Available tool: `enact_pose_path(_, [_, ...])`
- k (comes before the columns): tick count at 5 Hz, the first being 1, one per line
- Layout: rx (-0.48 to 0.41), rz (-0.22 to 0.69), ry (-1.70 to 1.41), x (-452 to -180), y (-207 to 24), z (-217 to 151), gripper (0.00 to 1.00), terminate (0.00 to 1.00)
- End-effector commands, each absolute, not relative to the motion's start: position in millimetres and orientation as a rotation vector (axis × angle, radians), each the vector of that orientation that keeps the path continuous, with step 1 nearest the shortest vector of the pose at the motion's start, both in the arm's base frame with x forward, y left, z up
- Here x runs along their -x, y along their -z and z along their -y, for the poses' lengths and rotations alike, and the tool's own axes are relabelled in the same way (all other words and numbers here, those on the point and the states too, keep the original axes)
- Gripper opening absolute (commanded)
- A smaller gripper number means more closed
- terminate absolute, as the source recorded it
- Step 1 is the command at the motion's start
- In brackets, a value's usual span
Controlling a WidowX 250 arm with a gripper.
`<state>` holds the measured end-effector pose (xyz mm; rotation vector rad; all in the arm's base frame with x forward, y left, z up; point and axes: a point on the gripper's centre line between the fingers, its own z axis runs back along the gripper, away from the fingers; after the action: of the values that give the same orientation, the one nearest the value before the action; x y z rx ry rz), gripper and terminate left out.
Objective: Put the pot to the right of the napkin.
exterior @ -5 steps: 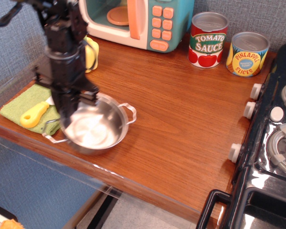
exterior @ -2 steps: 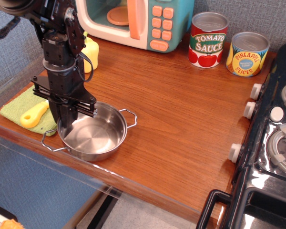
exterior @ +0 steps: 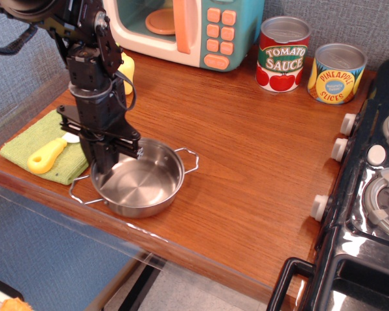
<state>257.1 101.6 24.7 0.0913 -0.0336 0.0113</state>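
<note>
Pot: we see the pot (exterior: 141, 186) in the lower left part of the frame, sitting flat on the wooden counter (exterior: 246, 162), near its front edge. It is shiny and empty inside. One wire handle points to the upper right, the other to the lower left.
Napkin: the napkin (exterior: 35, 146) lies flat at the left edge of the frame, just left of the pot. A small gap of bare wood separates them.
On the napkin: a yellow-handled tool (exterior: 47, 155) rests on the cloth.
Gripper: the gripper (exterior: 104, 170) comes down from the upper left and reaches the left rim of the pot. Its black fingers stand at the rim, one seems inside the pot. We cannot tell if they press on the rim or are loosened.
Background: a toy microwave (exterior: 188, 29) stands at the top centre. A tomato sauce can (exterior: 282, 54) and a pineapple slices can (exterior: 336, 73) stand at the upper right.
Right edge: a black stove (exterior: 369, 194) with white knobs fills this side.
</note>
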Motion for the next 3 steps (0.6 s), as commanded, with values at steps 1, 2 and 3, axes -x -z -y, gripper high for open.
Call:
enact_pose_path(1, [-0.079, 0.178, 0.0, -262, -70, -105, 1.0, 0.0])
enact_pose_path(2, [-0.049, 0.213, 0.005, -254, -105, -109, 1.0, 0.0])
enact_pose_path(3, [-0.033, 0.213, -0.001, -248, -129, -115, 1.0, 0.0])
